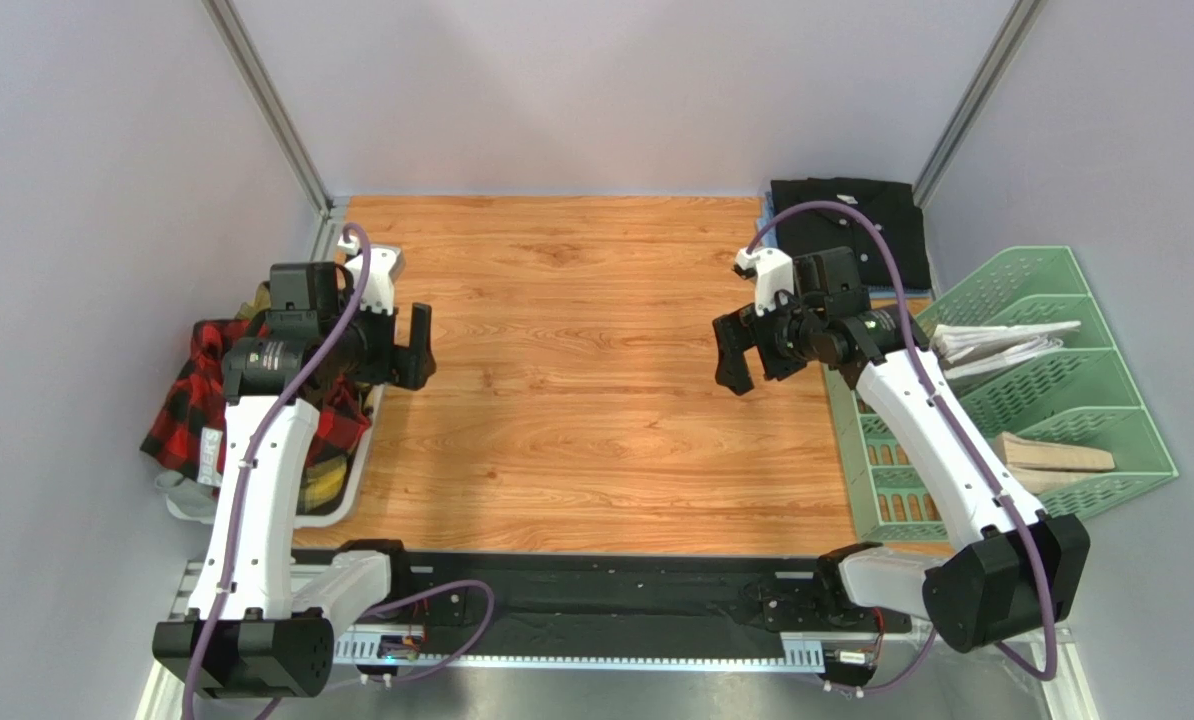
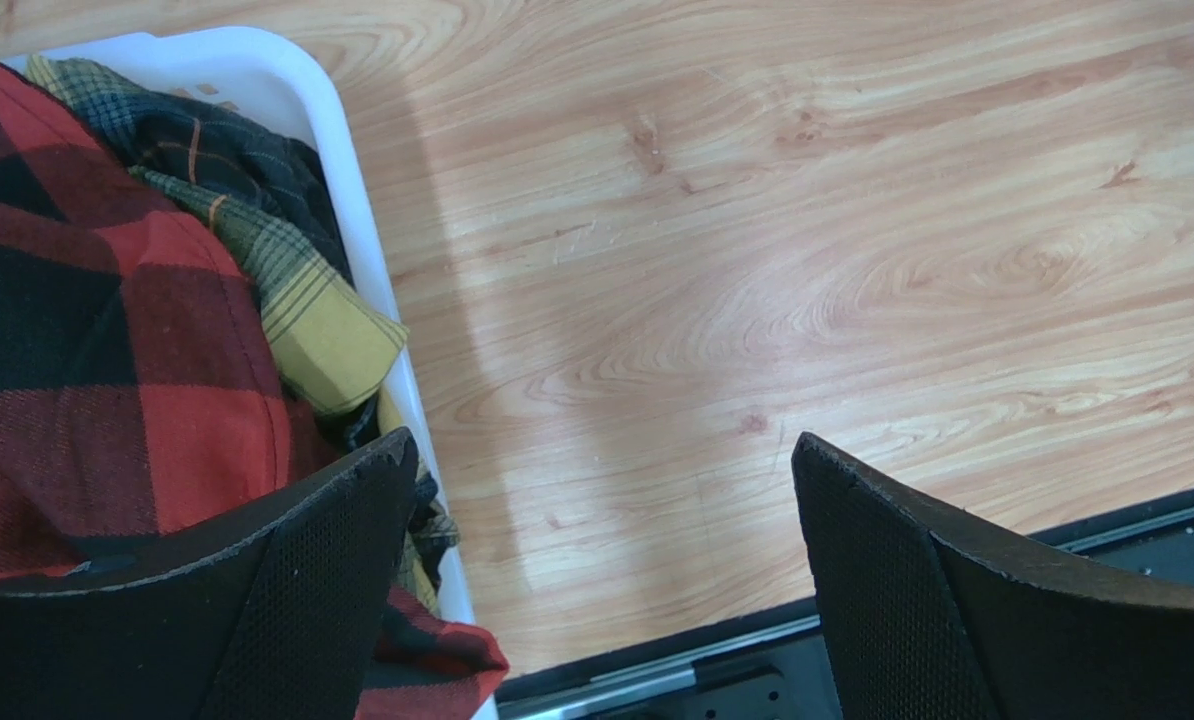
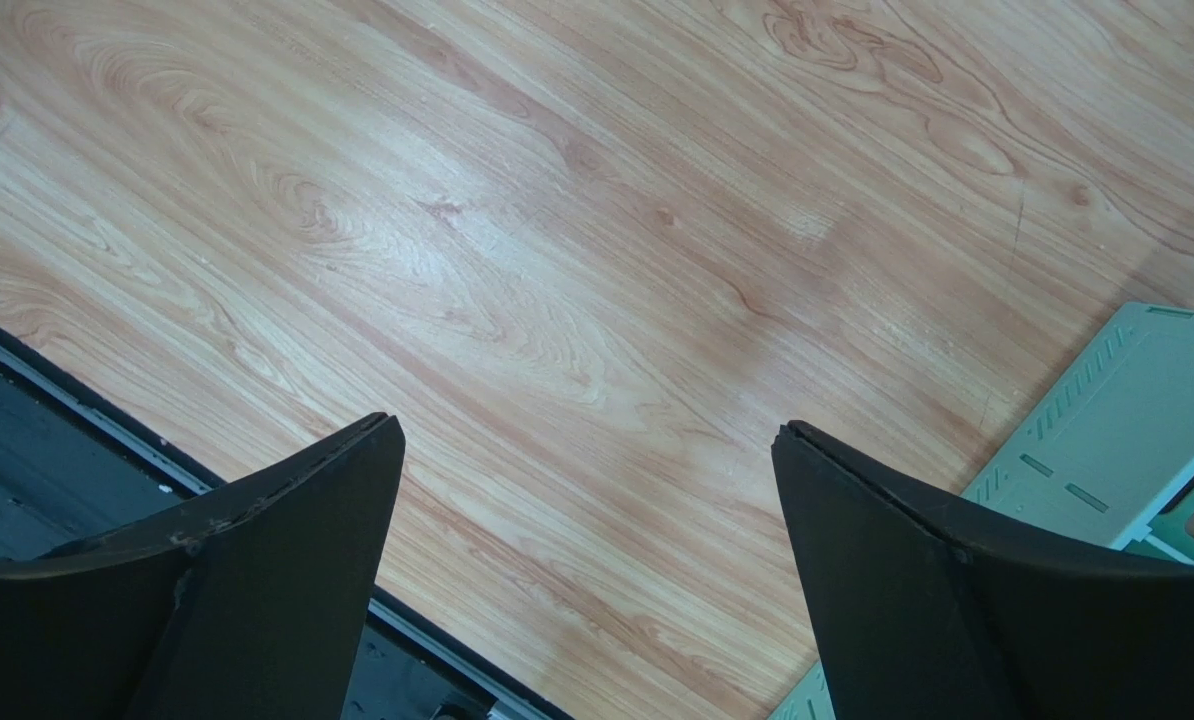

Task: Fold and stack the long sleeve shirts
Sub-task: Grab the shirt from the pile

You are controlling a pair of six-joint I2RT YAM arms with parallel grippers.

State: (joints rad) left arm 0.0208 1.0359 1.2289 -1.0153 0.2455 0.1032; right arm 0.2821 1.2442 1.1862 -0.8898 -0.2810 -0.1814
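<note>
two arm bases sat at the bottom of the overhead view, on a black rail (image 1: 633, 600) along the lower edge of the wooden table (image 1: 588, 435). a little higher, at the left edge of the frame, a white bin (image 1: 351, 477) stood against the table's left side. the red-and-black check shirt (image 1: 190, 405) lay heaped in it and spilled over its left rim. in the left wrist view that shirt filled the left part of the frame. the yellow-and-dark plaid shirt (image 2: 295, 293) was bunched above it against the bin's white wall. both were crumpled, not folded.

the left gripper (image 1: 412, 348) hovered at centre left by the bin's upper end. its fingers were spread wide and grasped nothing. in its wrist view one finger showed in front of the check cloth and the other in front of wood, with bare table between them. the right gripper (image 1: 732, 357) hung at centre right, likewise released, with only wood grain between its fingers in its own view.

just right of it, a green rack (image 1: 1069, 390) took up the right side of the frame, holding white papers (image 1: 1001, 345) and pale wooden pieces (image 1: 1054, 450) in its slots.

farthest off, in the upper right corner of the table, the plain black shirt (image 1: 851, 225) lay flat in a neat rectangle, well apart from the bin and the other two shirts.
</note>
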